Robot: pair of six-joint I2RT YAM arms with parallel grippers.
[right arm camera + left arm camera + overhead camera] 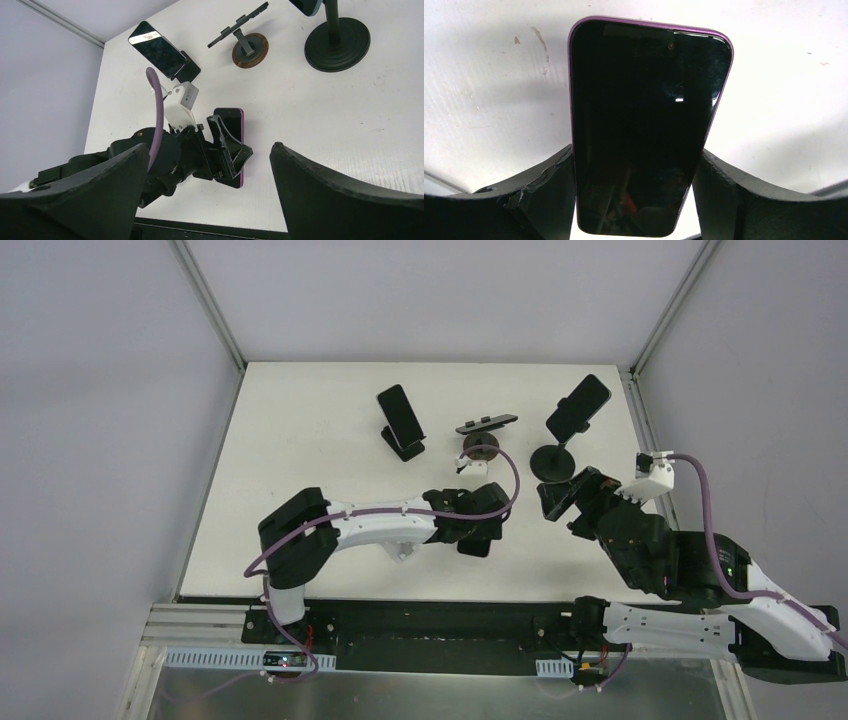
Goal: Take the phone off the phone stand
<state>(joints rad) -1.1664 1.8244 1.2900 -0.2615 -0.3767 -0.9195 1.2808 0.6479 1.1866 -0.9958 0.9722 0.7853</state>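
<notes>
A purple-edged phone (pixel 644 100) with a dark screen lies flat, low over the white table, between my left gripper's (pixel 634 160) fingers (pixel 549 185), which are closed against its sides. In the right wrist view the phone (pixel 231 121) sticks out past the left gripper (pixel 225 150). In the top view the left gripper (pixel 478 528) covers most of it. The clamp stand (pixel 487 430) with a brown round base stands behind it, holding another phone. My right gripper (pixel 560 502) is open and empty, to the right of the left gripper.
A third phone (pixel 400 412) leans on a black stand at back left. A fourth phone (pixel 578 405) sits on a pole stand with a round black base (pixel 552 462), close to the right gripper. The table's near edge (pixel 400 595) is just behind the arms.
</notes>
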